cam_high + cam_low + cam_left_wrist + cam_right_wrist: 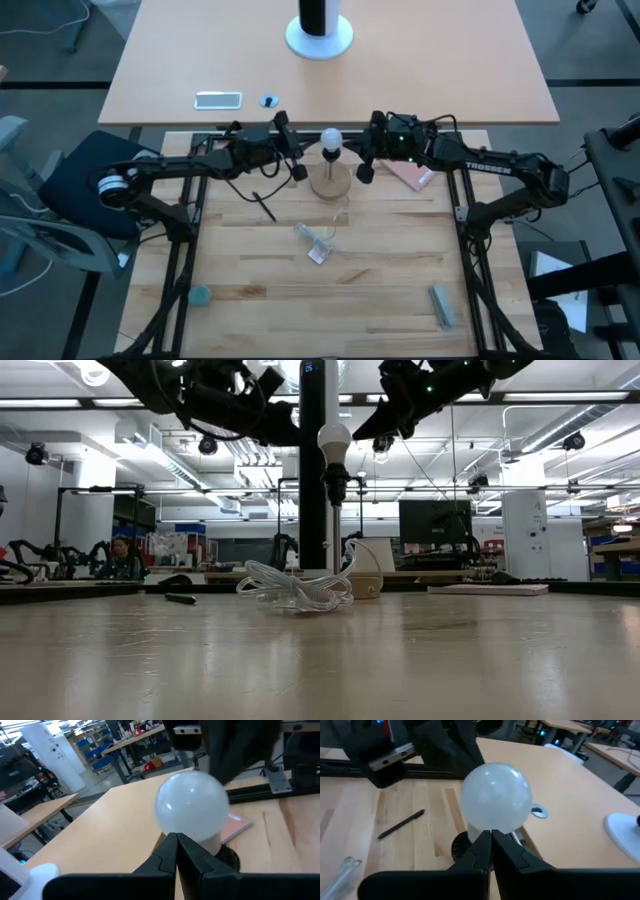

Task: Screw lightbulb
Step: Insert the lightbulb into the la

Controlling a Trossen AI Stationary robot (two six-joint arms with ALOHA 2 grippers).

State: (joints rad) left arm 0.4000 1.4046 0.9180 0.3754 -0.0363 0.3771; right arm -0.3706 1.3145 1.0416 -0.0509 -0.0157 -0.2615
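- Pressed-together fingers of the left gripper sit closest to that arm's wrist camera, with the bulb just beyond their tips; they pinch nothing.
- Likewise, the right gripper has its fingers pressed together and empty, pointing at the bulb from the opposite side.
- From above, the bulb stands upright in the black socket on a round wooden base, midway between the two grippers, touching both.
- A coiled white cord lies on the table in front of the base; a clear packet lies further out from it.
- A black pen lies to the left of the base, and a pink pad to its right.
- Judged from this, the bulb looks seated, though how tightly cannot be told.
- Risk: with both grippers so close, a sideways move of either arm could knock the bulb and tip the light base over.
- Risk: a tug on the cord could drag the base out of place.
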